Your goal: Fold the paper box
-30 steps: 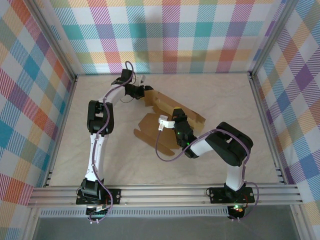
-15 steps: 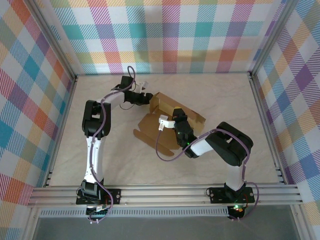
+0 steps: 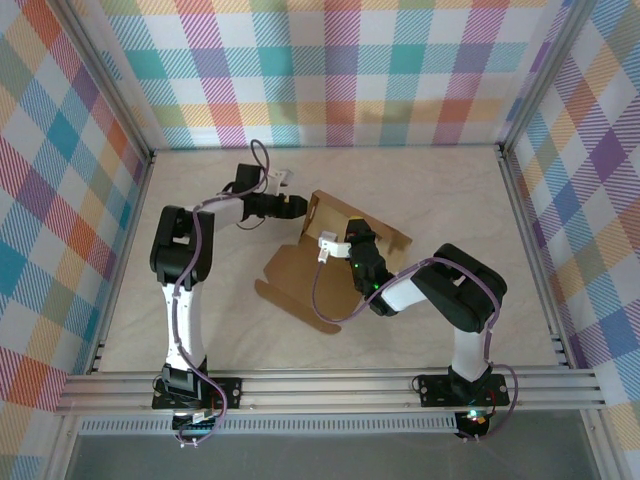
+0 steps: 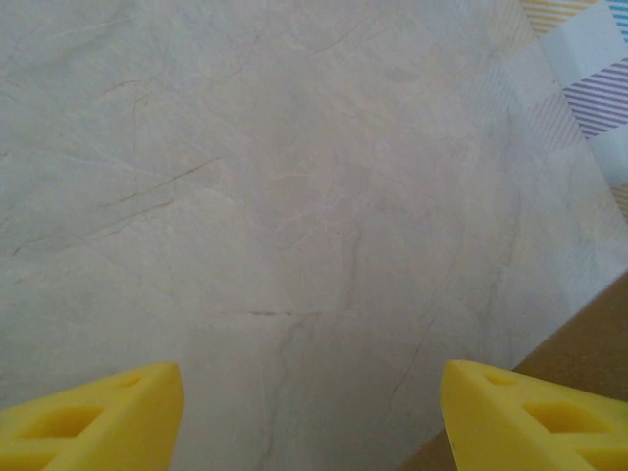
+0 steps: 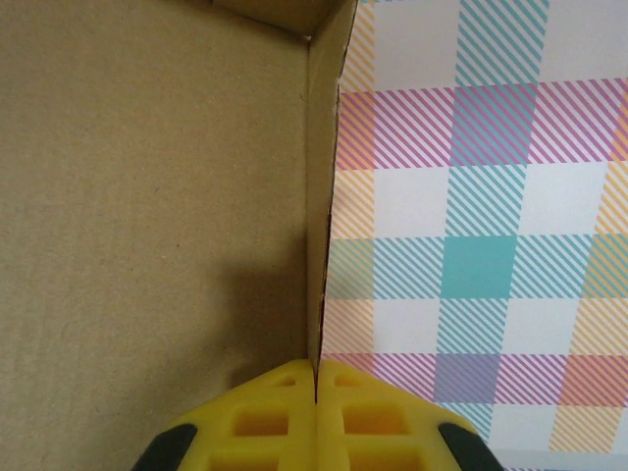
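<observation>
The paper box [image 3: 300, 275] is brown corrugated cardboard lying mid-table, partly raised, with a flat panel spread toward the front left. My right gripper [image 3: 357, 240] is shut on the top edge of an upright wall of the box [image 5: 147, 196]; in the right wrist view the thin cardboard edge runs straight up from between the yellow fingertips [image 5: 285, 412]. My left gripper [image 3: 296, 205] hovers just left of the box's far-left end wall. It is open [image 4: 314, 417], with bare table between its fingers [image 4: 98, 417] and a corner of cardboard [image 4: 589, 353] by the right one.
The marbled tabletop [image 3: 450, 190] is enclosed by plaid walls [image 3: 330, 70] at the back and both sides. Aluminium rails [image 3: 330, 385] run along the near edge, where both arm bases are bolted.
My left gripper has moved toward the front, up to the box's end wall, and opened a little wider. The flat front panel has slid toward the front left. The right gripper keeps its hold.
</observation>
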Controlling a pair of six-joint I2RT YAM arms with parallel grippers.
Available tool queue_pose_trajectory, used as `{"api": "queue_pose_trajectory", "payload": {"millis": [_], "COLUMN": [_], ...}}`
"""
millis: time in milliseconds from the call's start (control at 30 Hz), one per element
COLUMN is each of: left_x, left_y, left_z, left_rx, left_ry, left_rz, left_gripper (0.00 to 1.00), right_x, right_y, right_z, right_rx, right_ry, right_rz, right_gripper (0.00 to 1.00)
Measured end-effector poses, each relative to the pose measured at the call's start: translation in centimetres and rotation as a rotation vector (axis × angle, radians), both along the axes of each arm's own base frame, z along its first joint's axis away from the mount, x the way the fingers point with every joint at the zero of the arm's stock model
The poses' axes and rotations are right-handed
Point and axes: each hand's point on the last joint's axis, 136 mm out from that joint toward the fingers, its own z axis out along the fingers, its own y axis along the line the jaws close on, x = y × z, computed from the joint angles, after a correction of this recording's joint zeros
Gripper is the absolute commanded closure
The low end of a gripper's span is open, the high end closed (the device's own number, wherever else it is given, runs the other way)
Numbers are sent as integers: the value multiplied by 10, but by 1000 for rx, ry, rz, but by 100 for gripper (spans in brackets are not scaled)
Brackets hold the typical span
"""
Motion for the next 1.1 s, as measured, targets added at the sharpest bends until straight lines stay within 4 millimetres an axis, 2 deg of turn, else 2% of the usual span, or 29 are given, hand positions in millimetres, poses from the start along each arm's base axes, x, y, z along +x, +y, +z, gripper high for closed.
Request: {"api": "queue_pose_trajectory", "payload": {"millis": [300,667,867,1100], "left_x": [-9,-7,-2,7], "left_y": [6,9,18,31], "left_z": [0,10,12,14], "left_rx": [34,51,44,29], "left_ry": [-82,-120,-102,-86], "left_rz": [-10,-3,36,92], "left_gripper": [27,25,24,25], "right_x": [1,1,0,0], "right_y": [1,1,0,0], "right_z": [4,17,27,30], "right_rx": [-25,-60,-60,-77], "right_ry": [-35,-85,-103,-103], "right_rz": [2,0,0,1], "right_gripper": [100,100,100,100]}}
